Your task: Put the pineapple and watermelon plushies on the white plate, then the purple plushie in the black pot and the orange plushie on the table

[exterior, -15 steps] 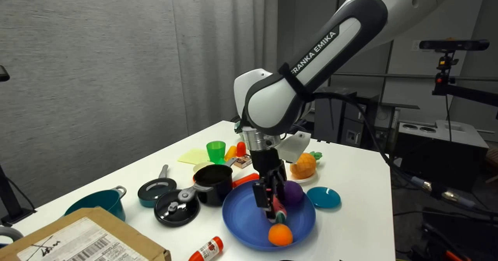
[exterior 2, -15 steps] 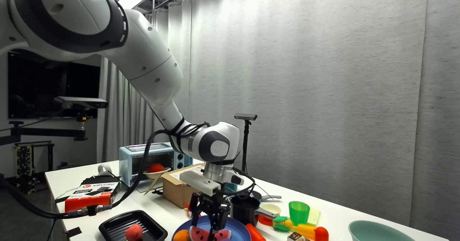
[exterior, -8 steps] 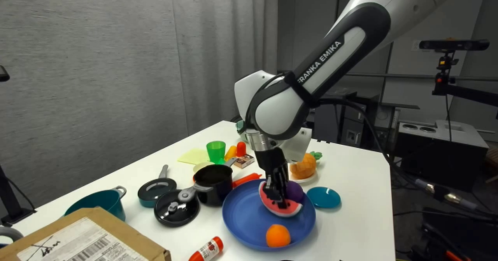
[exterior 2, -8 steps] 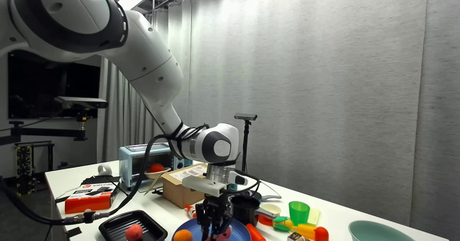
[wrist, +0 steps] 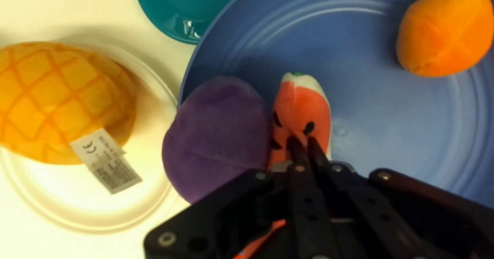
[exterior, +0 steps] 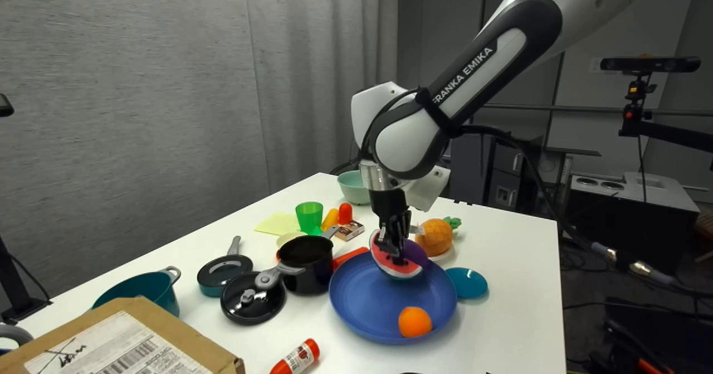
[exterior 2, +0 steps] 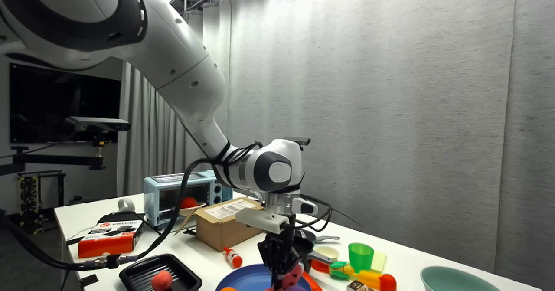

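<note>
Over the blue plate (wrist: 370,108), the watermelon plushie (wrist: 303,100) is gripped across its thin side: the jaws are drawn almost together, with soft red fabric pinched between, a hold presumably chosen for that narrow span. Rind downward, it is held tilted; whether the plate is fully cleared cannot be told. Close in, the purple plushie (wrist: 218,137) seems pressed against it at the blue rim and could be nudged along. Just beside, on the white plate (wrist: 73,197), the pineapple plushie (wrist: 63,102) is already placed off-centre, so room is presumably saved beside it. Across the blue plate, the orange plushie (wrist: 445,31) is rested; on the counter (exterior: 501,329), the black pot (exterior: 312,271) is presumably kept for later.
</note>
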You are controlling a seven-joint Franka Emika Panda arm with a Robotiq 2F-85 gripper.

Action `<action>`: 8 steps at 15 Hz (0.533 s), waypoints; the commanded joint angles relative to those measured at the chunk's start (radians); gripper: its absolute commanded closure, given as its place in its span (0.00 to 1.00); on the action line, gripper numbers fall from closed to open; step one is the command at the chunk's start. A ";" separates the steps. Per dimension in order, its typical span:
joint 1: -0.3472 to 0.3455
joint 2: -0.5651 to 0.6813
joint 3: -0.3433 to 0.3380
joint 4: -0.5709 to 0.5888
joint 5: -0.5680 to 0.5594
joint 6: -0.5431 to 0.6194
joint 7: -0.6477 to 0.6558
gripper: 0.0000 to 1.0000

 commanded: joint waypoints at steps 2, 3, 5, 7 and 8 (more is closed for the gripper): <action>-0.063 -0.103 0.018 -0.040 0.139 0.091 -0.017 0.99; -0.078 -0.121 0.018 -0.043 0.180 0.103 -0.027 0.99; -0.099 -0.152 0.008 -0.046 0.237 0.118 -0.028 0.99; -0.113 -0.172 -0.014 -0.043 0.258 0.118 0.009 0.99; -0.120 -0.178 -0.034 -0.047 0.259 0.114 0.052 0.99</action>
